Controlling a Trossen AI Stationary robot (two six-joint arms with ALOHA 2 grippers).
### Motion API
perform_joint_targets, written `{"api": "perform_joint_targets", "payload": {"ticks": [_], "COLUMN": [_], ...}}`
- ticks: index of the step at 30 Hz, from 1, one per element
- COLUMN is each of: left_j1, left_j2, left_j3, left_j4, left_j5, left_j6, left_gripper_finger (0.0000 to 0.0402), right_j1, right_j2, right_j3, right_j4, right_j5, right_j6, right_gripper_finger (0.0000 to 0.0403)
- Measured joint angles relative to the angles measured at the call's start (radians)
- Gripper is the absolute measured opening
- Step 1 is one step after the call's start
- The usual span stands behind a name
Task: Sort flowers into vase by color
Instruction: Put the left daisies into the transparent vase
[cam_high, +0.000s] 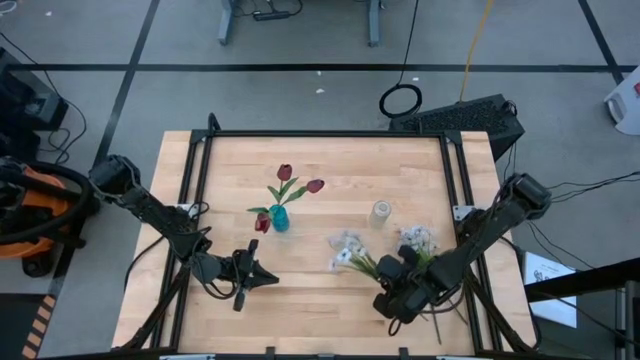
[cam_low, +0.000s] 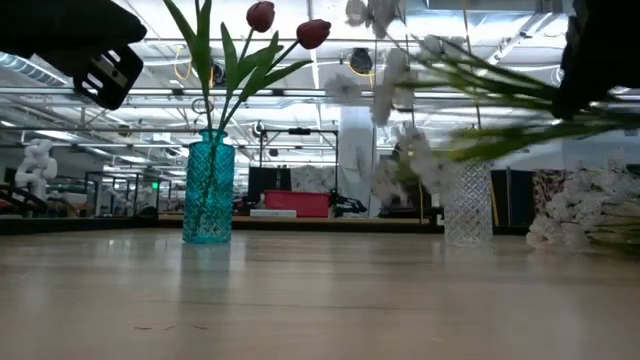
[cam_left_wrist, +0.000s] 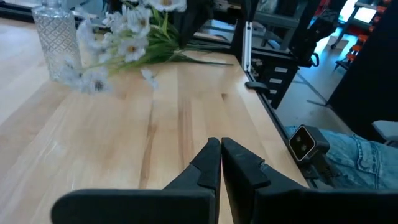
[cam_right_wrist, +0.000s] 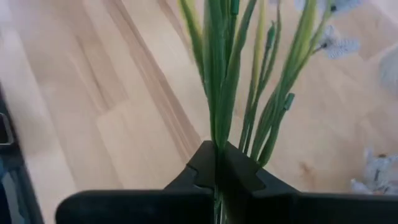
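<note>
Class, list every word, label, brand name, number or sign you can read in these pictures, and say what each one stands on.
No text can be read in any view.
Paper sheet on the floor right of the table: printed marks, too small to read.
Teal vase, clear vase, white flower spray, left gripper and right gripper: no labels or markings visible.
Room behind the table in the low view: any signs are too blurred to read.

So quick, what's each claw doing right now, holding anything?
Left claw: closed, empty, near the table's front edge.
Right claw: closed on the green stems of a white flower spray.
</note>
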Motion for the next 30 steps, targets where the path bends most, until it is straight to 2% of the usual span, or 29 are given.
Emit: {"api": "perform_joint_targets", "payload": {"ticks": [11, 19, 30], "left_j1": [0.0, 0.0, 0.008], "left_j2": [0.0, 0.001, 0.14], "left_j3": [0.0, 0.001, 0.206], "left_j4": [0.067, 0.103, 0.104], "left_j5": [0.0, -0.002, -0.039], "left_j6": [0.022, 0.027, 0.206], "left_gripper_finger": [0.002, 0.002, 0.002], "right_j1": [0.011, 0.034, 0.03], "right_j2": [-0.136, -0.224, -0.273], "right_j3": [0.0, 0.001, 0.002], "right_j4": [0.12, 0.257, 0.373], "right_j5": [0.126, 0.296, 0.508], "right_j6": [-0.173, -0.361, -0.612], "right_gripper_finger": [0.0, 0.0, 0.0]}}
